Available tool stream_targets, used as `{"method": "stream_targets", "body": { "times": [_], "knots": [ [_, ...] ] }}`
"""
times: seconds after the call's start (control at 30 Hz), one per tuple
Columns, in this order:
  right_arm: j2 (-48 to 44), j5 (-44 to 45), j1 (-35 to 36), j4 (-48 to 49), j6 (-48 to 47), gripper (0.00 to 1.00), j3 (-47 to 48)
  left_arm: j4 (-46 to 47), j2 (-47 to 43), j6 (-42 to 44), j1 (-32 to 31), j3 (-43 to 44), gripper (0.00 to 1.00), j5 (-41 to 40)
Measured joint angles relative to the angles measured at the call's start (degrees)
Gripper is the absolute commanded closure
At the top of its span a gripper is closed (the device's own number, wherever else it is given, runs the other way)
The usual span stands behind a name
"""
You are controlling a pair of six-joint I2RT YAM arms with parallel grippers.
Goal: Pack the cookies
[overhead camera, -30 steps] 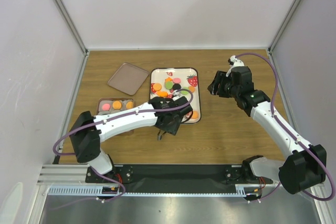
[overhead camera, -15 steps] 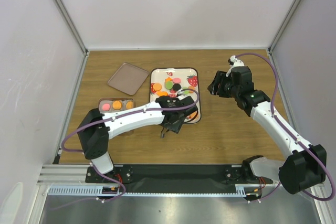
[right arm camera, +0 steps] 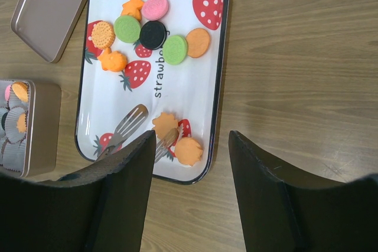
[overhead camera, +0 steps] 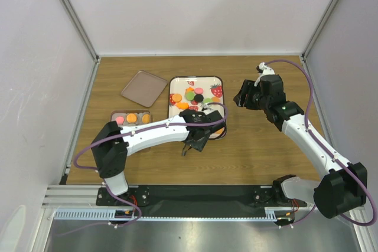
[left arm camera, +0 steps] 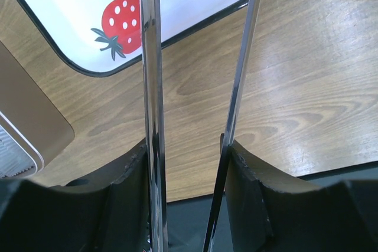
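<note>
Several cookies lie on the white strawberry tray (right arm camera: 195,95): pink (right arm camera: 155,7), green (right arm camera: 127,29), black (right arm camera: 153,35) and orange (right arm camera: 198,42) at its far end, and two orange ones (right arm camera: 189,151) near its front right corner. My left gripper (overhead camera: 199,135) is shut on metal tongs (left arm camera: 152,87); their fork-shaped tips (right arm camera: 127,125) hover over the tray's near end, beside the two orange cookies. My right gripper (overhead camera: 242,97) is open and empty, raised above the table to the right of the tray. The tongs hold nothing that I can see.
A brown box (overhead camera: 131,119) with paper liners and a few cookies stands left of the tray. Its lid (overhead camera: 143,87) lies behind it. Side walls close in the table at left and right.
My left gripper has moved a little to the right along the tray's near edge with the tongs. The right arm has not moved.
</note>
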Motion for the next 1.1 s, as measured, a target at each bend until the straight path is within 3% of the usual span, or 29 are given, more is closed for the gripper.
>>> {"method": "stream_targets", "body": {
  "times": [0.3, 0.77, 1.1],
  "knots": [
    [0.0, 0.0, 0.0, 0.0, 0.0, 0.41, 0.0, 0.0, 2.8, 0.4, 0.0, 1.2, 0.50, -0.3],
    [0.0, 0.0, 0.0, 0.0, 0.0, 0.42, 0.0, -0.3, 3.4, 0.5, 0.0, 2.3, 0.66, -0.8],
    [0.0, 0.0, 0.0, 0.0, 0.0, 0.41, 0.0, -3.7, 0.6, -1.1, 0.6, 3.0, 0.70, -3.8]
  ]
}}
